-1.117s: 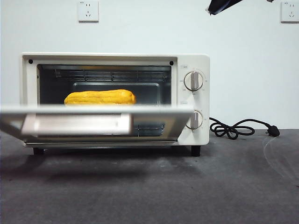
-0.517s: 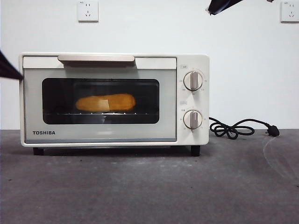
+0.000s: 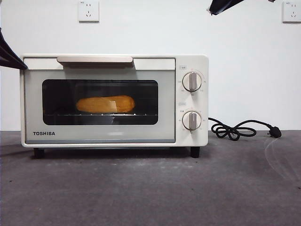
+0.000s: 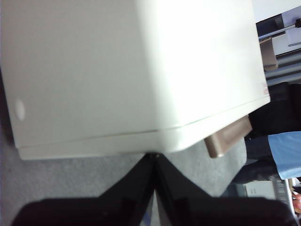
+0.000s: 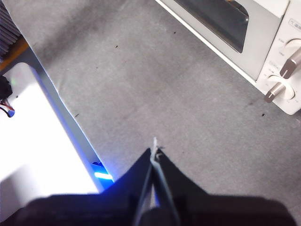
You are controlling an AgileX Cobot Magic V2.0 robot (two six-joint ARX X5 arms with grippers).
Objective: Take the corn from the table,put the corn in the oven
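Oven stands on the table, door shut, bar handle along the top of the door. Corn lies lengthwise on the wire rack inside the oven, seen through the dark glass window, roughly centered in the window. Two knobs stacked on the oven's panel, to the side of the door as the front view shows it; TOSHIBA lettering at the door's lower corner away from the knobs. Black cord coils on the table just beside the oven's knob side, plug end lying farther out. Left gripper sits right against the oven's cream side wall near the door-handle edge, jaws pressed together, holding nothing; in the front view it shows as a dark tip at the oven's upper corner away from the knobs. Right gripper hangs over bare table well in front of the oven, jaws closed and empty, the knobs in its view. Two wall sockets on the white wall above the oven.
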